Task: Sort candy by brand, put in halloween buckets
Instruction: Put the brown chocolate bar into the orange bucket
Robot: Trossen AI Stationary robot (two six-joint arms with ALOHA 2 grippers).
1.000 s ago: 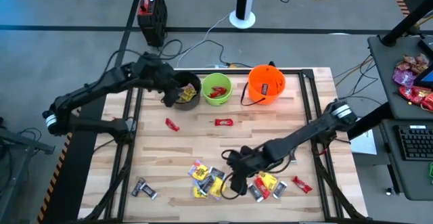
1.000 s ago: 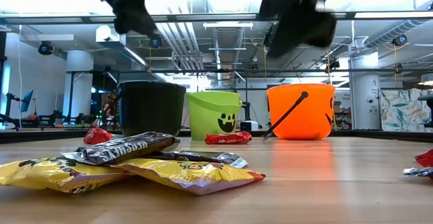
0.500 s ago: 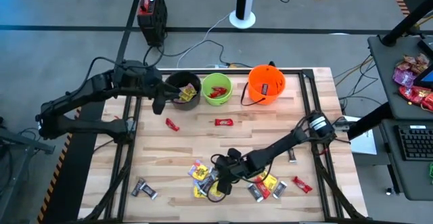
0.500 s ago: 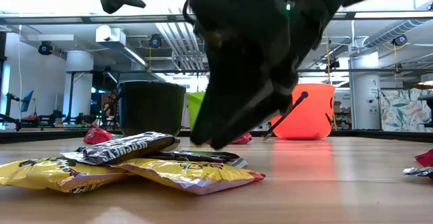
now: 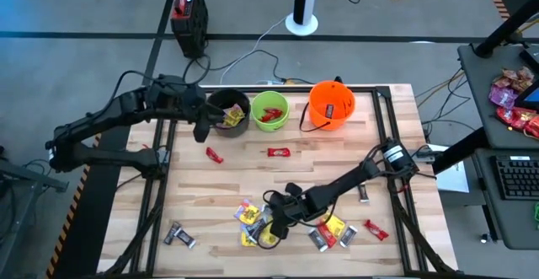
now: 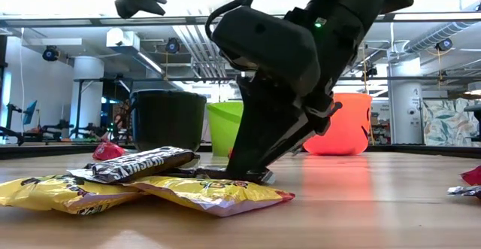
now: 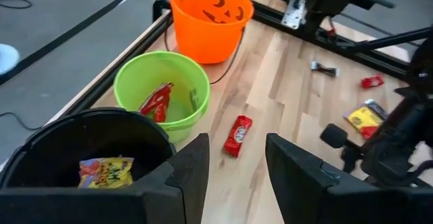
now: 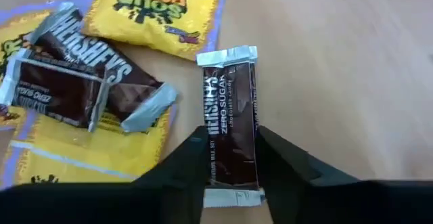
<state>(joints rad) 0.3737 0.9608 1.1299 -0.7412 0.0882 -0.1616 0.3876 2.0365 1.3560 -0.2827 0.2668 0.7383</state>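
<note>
From the high view, we see the right gripper (image 5: 271, 222) lowered into the candy pile (image 5: 257, 222) near the table (image 5: 253, 174) front, while the left gripper (image 5: 202, 128) hangs beside the black bucket (image 5: 229, 110), with the green bucket (image 5: 270, 110) and orange bucket (image 5: 331, 104) alongside. In the low view, the right jaws touch down on the pile. The left wrist view shows the left jaws parted and empty above the black bucket. The right wrist view shows jaws spread either side of a dark chocolate bar (image 8: 231, 124), straddling it for a pinch across its width, not yet closed.
</note>
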